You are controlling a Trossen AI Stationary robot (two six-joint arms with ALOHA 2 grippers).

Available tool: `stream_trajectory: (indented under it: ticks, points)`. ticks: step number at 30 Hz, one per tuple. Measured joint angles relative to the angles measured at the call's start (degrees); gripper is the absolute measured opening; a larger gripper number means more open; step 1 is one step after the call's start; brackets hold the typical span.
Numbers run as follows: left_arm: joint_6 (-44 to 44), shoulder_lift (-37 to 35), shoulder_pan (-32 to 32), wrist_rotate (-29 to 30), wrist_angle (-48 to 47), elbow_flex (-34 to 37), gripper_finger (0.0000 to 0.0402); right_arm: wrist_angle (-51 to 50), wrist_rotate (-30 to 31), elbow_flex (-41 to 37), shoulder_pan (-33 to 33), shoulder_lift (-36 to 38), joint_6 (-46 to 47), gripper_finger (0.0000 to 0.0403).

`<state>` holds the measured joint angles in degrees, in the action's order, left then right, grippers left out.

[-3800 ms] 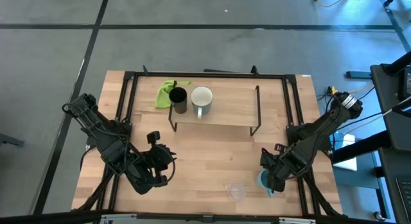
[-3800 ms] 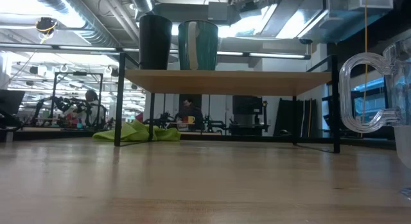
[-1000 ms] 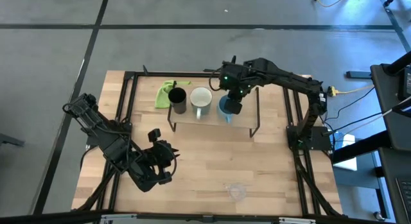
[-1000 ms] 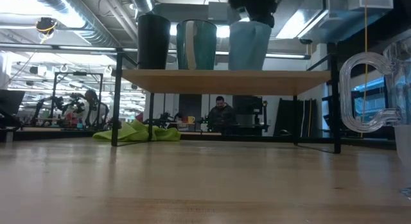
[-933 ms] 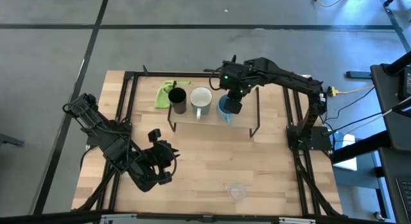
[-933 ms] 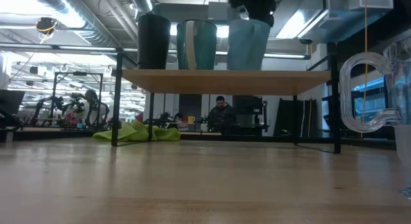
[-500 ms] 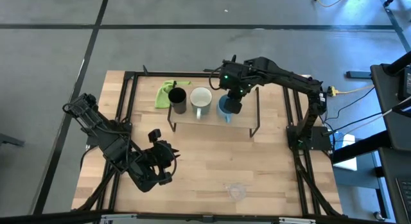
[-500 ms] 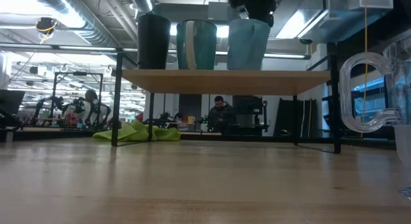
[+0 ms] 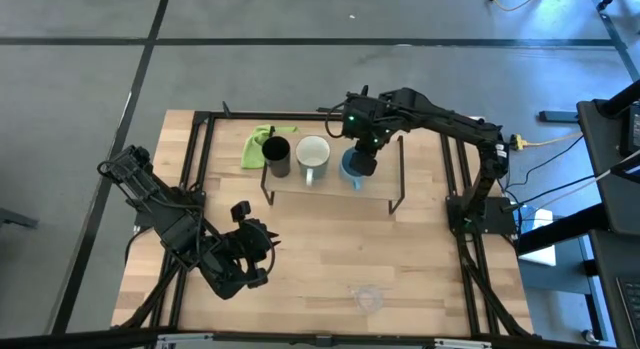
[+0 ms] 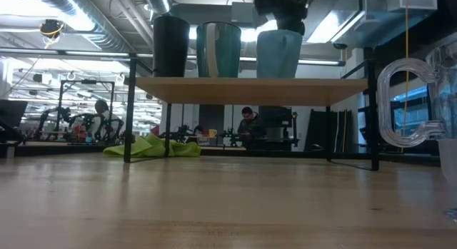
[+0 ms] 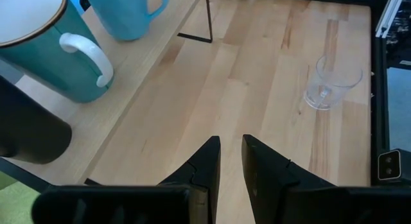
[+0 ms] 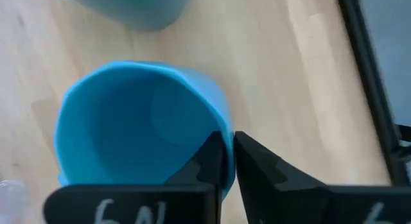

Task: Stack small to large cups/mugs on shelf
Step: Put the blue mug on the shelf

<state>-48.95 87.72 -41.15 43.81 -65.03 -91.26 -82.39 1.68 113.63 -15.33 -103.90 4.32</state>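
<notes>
On the shelf three cups stand in a row on their bases: a black cup, a white mug with a teal outside, and a light blue mug. My right gripper reaches down from above and is shut on the blue mug's rim. A clear cup stands on the table near its front edge. My left gripper waits over the table's near left part, part open, with a small gap between its fingers and nothing in it. My right gripper has the light blue mug's wall at the rim, one finger inside the mug and one outside. The fingers come steeply from above, pointing down. The mug stands upright with its base on the shelf, beside the white mug.
A green cloth lies on the table behind the shelf's left end. Free board lies on the shelf to the right of the blue mug. The table's black frame rails run along its edges. A person sits in the room beyond.
The light blue mug has gone from the table's near right part to upright on the shelf, its top now higher. My right gripper stays over its rim.
</notes>
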Motion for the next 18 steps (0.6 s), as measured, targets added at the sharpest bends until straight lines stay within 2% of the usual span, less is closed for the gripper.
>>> stream_trajectory:
  ticks: [7, 18]
  points:
    - [0.0, 0.0, 0.0, 0.0, 0.0, 0.0, 0.0059, 2.1, -0.6, -1.4, 0.0, 0.1, -0.1, 0.003]
    - [0.1, 0.0, 0.0, 0.0, -0.1, 0.0, 0.0059, 2.8, -0.3, -1.1, -0.2, 0.0, -0.3, 0.0054]
